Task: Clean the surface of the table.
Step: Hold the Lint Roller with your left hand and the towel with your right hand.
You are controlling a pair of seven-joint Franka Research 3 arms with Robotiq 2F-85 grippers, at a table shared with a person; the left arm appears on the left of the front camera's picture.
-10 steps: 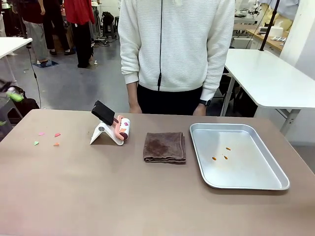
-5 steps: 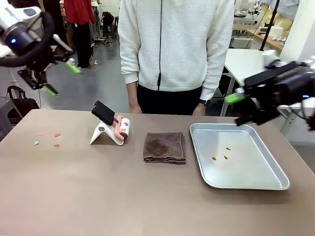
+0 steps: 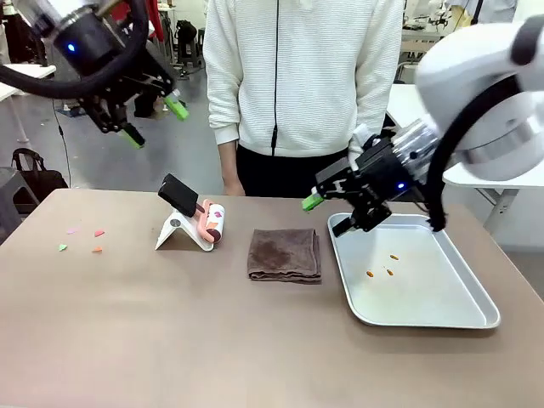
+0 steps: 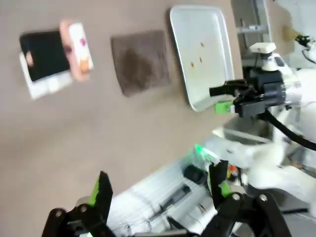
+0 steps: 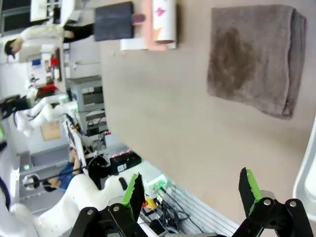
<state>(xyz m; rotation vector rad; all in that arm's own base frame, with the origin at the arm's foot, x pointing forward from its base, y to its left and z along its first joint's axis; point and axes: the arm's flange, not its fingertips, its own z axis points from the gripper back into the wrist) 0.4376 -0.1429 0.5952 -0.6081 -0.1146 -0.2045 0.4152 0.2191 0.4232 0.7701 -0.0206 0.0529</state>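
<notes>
Hung empty, jaws spread, above the table (image 3: 170,323): left gripper (image 3: 154,123) high far-left, right gripper (image 3: 327,214) lower, far-middle; left wrist view blurred.

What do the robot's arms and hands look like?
The left arm and right arm are round and white, with black cables and little blue lights. The left hand and right hand are black, with two fingers padded bright green.

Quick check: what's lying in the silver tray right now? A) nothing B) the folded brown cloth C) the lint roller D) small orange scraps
D: small orange scraps lie in the silver tray, while the brown cloth and lint roller sit on the table outside it.
</notes>
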